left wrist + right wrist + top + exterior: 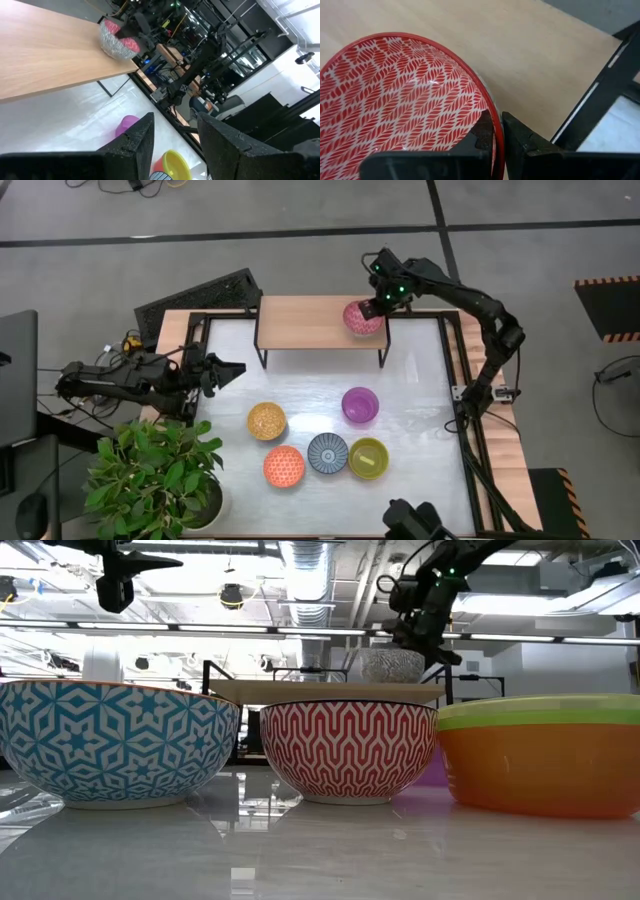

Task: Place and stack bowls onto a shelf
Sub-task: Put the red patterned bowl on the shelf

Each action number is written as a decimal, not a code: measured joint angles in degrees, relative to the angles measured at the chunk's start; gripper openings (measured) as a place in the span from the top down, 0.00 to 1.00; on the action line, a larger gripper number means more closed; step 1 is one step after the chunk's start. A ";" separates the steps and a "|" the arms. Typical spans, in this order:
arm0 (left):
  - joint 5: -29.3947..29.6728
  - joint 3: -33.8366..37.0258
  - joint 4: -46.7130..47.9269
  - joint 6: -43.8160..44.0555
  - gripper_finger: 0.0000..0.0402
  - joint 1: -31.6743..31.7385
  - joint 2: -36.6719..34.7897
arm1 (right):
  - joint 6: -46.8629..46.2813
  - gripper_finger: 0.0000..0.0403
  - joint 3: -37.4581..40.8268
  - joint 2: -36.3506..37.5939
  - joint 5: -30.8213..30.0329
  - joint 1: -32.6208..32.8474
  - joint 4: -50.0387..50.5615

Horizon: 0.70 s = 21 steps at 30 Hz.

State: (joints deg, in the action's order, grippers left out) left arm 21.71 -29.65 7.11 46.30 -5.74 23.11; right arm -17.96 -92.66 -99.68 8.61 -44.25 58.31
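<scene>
the right gripper (pixel 376 308) is clamped on the rim of the pink patterned bowl (pixel 360 319), one finger inside and one outside; the bowl sits on the right end of the shelf (pixel 305 322), at the table's far edge; the left gripper (pixel 232 369) hangs at the table's left side with its fingers apart, holding nothing; on the white tabletop (pixel 420 420) lie the purple bowl (pixel 360 405), yellow speckled bowl (pixel 267 421), orange patterned bowl (pixel 284 467), blue-grey patterned bowl (pixel 328 453) and olive-yellow bowl (pixel 368 458)
</scene>
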 joint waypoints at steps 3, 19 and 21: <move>0.00 0.00 -0.02 0.19 0.66 0.00 0.00 | -0.17 0.89 1.31 0.20 0.43 -0.08 -2.22; 0.11 0.00 -0.05 0.26 0.66 0.00 0.00 | -1.05 0.84 1.39 0.08 -1.13 -0.92 -4.73; 0.11 0.00 -0.05 0.26 0.66 0.00 0.00 | -1.05 0.81 1.31 0.03 -1.21 -0.90 -4.71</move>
State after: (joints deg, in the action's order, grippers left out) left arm 21.82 -29.65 7.07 46.57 -5.74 23.11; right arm -19.00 -91.35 -99.65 7.40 -45.15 53.60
